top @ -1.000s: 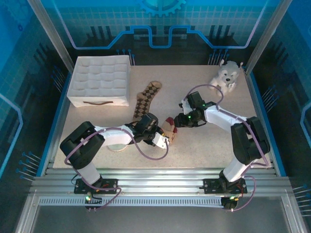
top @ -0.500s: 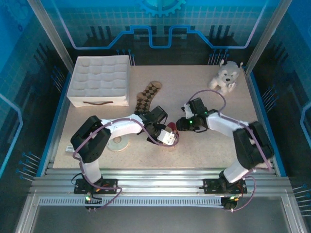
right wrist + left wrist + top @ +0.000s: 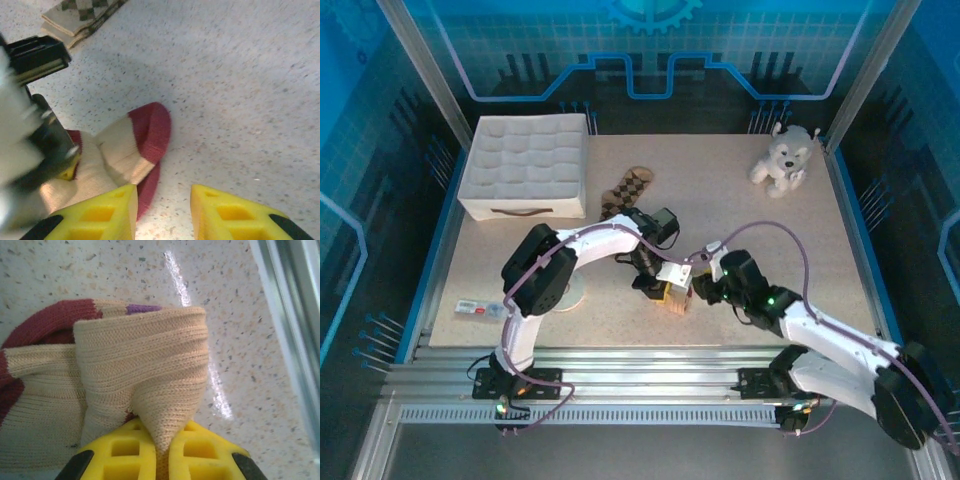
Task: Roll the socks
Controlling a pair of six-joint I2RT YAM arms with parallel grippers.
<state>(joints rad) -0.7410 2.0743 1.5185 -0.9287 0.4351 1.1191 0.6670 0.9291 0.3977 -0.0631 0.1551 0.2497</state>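
The tan sock with a dark red toe (image 3: 140,355) lies bunched and folded on the table. My left gripper (image 3: 162,442) is shut on a fold of its tan fabric, near the table's front middle (image 3: 672,296). My right gripper (image 3: 162,197) stands open just to the right of it (image 3: 701,288); bare table shows between its fingers, and the sock's red toe (image 3: 152,132) lies by its left finger. The brown-and-tan argyle sock (image 3: 625,190) lies flat farther back, also seen at the top of the right wrist view (image 3: 80,12).
A white quilted box (image 3: 527,165) stands at the back left and a grey-white plush dog (image 3: 782,158) at the back right. A small packet (image 3: 480,308) and a round disc (image 3: 572,296) lie near the front left. The metal frame edge (image 3: 295,315) runs close by.
My left gripper has carried the tan sock to the right and nearer the front edge. The right arm has moved a little nearer the front edge, still on the sock's right side, and its jaws have narrowed.
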